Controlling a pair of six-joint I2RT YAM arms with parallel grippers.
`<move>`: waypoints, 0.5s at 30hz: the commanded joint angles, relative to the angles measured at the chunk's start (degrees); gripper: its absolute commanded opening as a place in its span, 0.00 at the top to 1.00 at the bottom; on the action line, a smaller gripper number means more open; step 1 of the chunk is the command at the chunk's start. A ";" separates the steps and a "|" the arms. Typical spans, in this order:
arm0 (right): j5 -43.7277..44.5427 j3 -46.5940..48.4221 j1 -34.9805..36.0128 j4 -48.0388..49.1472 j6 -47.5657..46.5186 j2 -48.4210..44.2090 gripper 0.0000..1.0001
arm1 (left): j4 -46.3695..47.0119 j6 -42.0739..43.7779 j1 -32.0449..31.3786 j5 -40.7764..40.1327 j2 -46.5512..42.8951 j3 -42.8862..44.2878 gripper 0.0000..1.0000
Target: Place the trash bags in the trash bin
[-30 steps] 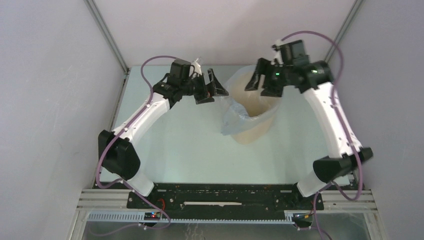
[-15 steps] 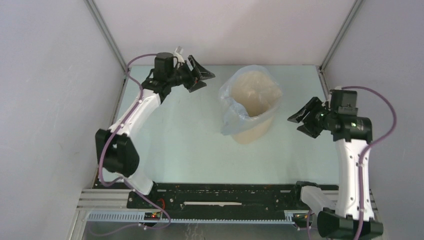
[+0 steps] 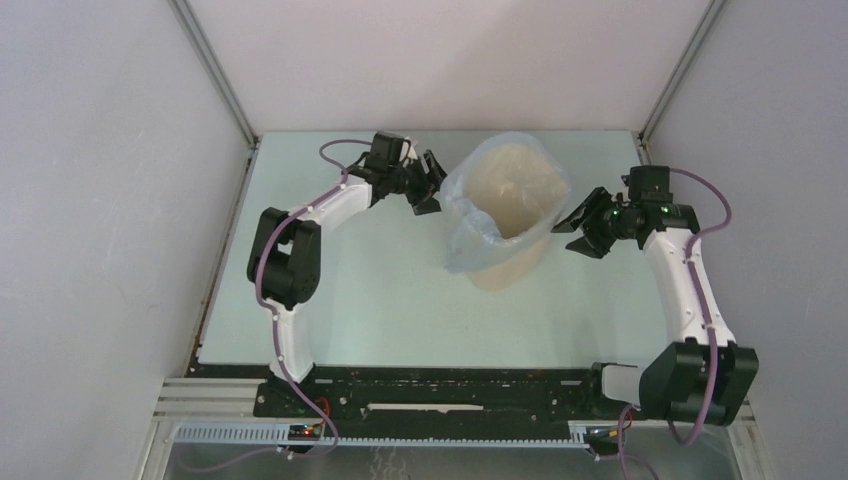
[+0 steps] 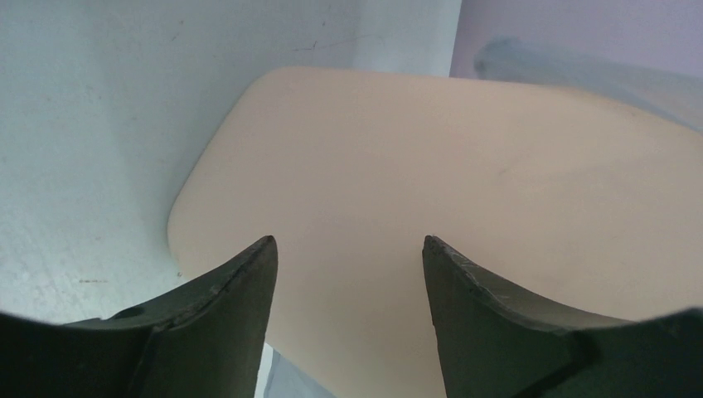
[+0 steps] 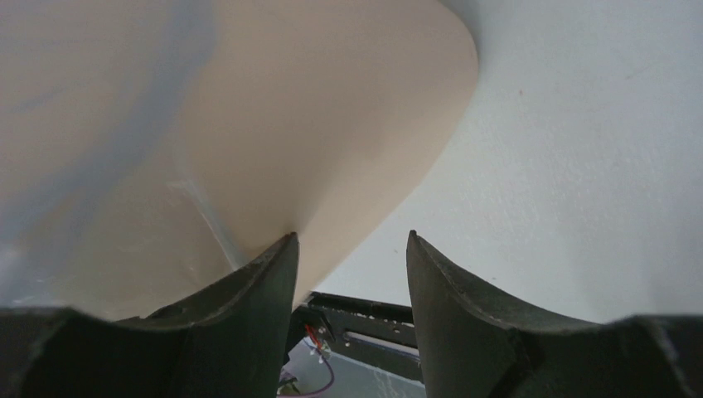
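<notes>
The cream-beige trash bin (image 3: pixel 512 262) stands upright at the back middle of the table. The pale-blue translucent trash bag (image 3: pixel 468 235) lines it, its edge draped over the rim and hanging down the front-left side. My left gripper (image 3: pixel 433 187) is open and empty, close against the bin's left wall; the left wrist view shows the beige wall (image 4: pixel 464 174) between the fingers. My right gripper (image 3: pixel 572 222) is open and empty, just right of the bin; the right wrist view shows the bin wall (image 5: pixel 332 124) with a blue bag fold (image 5: pixel 178 75) on its left.
The pale-green table top (image 3: pixel 360 290) is walled by grey panels on the left, back and right. The black base rail (image 3: pixel 440 392) runs along the near edge, also visible in the right wrist view (image 5: pixel 365 319).
</notes>
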 commanded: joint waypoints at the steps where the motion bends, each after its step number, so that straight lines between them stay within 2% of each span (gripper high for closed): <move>1: -6.64 0.03 0.58 12.28 4.07 4.93 0.40 | 6.80 -2.97 -3.11 3.56 -7.79 -7.20 0.31; 4: -12.19 0.43 2.05 16.94 6.14 9.79 0.40 | 7.59 -2.98 -5.06 2.72 -12.36 -13.48 0.32; 11: -14.88 5.33 4.57 17.54 4.00 20.61 0.40 | 9.15 -3.37 -8.12 2.74 -20.61 -24.34 0.30; 15: -16.06 14.83 5.23 8.41 -2.95 27.44 0.40 | 10.40 -3.56 -9.80 4.48 -21.33 -25.02 0.27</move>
